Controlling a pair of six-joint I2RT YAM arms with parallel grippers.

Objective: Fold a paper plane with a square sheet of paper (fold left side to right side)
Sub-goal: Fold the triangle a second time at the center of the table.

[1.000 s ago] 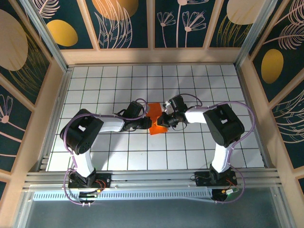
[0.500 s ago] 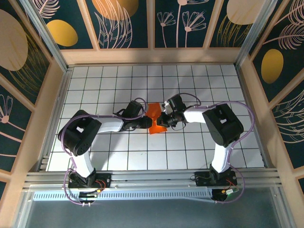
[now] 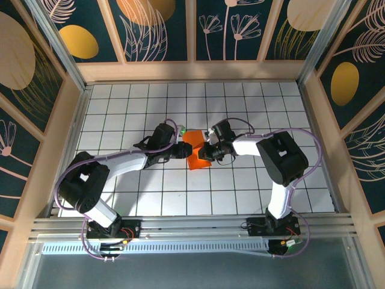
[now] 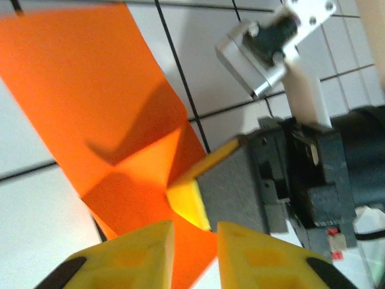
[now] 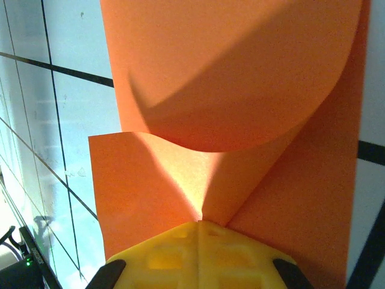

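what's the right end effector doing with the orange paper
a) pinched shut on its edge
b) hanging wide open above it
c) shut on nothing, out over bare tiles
A: in the right wrist view, the right end effector is closed with no gap on the edge of the square sheet of paper, which curls up away from it.

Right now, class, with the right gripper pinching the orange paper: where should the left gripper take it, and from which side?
Probably the free left edge of the square sheet of paper, the left gripper coming low from the left. The right gripper pins the right side, and the paper curls upward beyond it.
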